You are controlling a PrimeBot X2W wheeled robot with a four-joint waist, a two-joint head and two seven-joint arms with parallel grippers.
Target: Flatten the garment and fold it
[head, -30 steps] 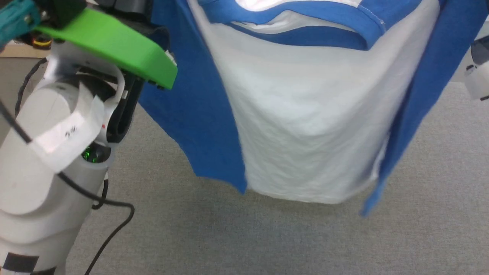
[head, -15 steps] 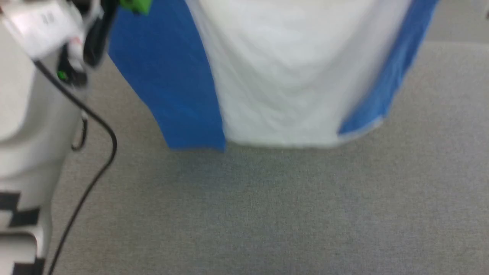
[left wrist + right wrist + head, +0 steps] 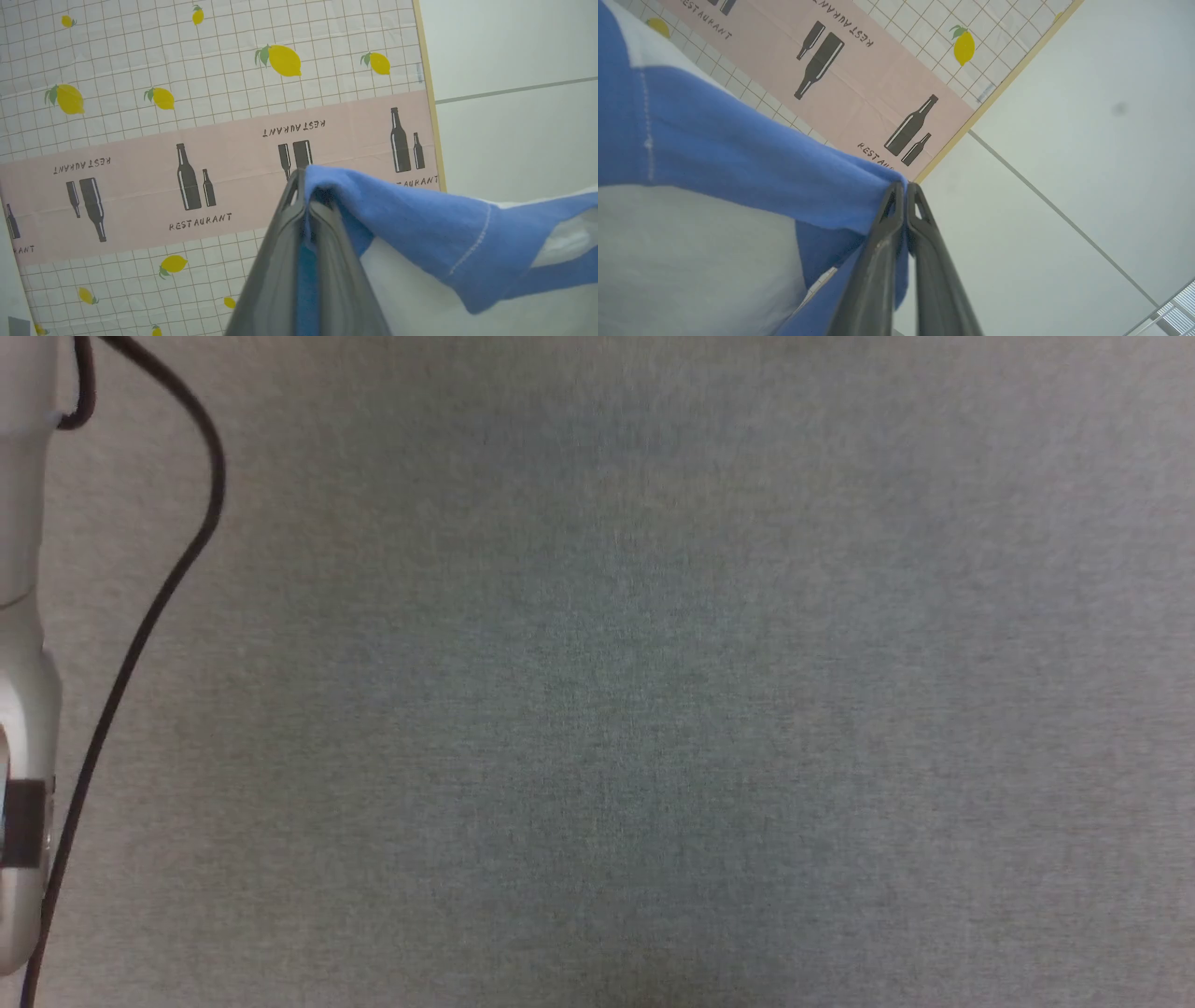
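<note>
The left claw [image 3: 306, 189] is closed on a blue fold of the shirt [image 3: 420, 233]. The cloth bunches over the tips and a strip of blue shows between the two dark fingers [image 3: 275, 261]. From there the shirt stretches away to the right edge of the left wrist view and is cut off, with a white part beneath the blue.

The right claw [image 3: 903, 191] is also clamped on a blue edge of the shirt [image 3: 714, 140], its tips pressed together. In the right wrist view the shirt runs off the left and bottom edges, so how it hangs below the claws cannot be told. A line of white stitching crosses the blue in both wrist views.

The head view looks at grey carpet [image 3: 653, 709], with a blurred pale arm [image 3: 19, 616] and a black cable [image 3: 159, 597] cut off at the left edge. A second ago the shirt hung across the top of that view, and half a second ago its lower hem was in frame. The whole picture has shifted since, so the camera has tilted.

Behind the claws lies a printed sheet [image 3: 140, 93] with a grid, yellow lemons and a pink band of dark bottles. The word RESTAURANT reads upright and upside down. In the right wrist view the shirt covers the end of one such word on the sheet [image 3: 887, 84].
</note>
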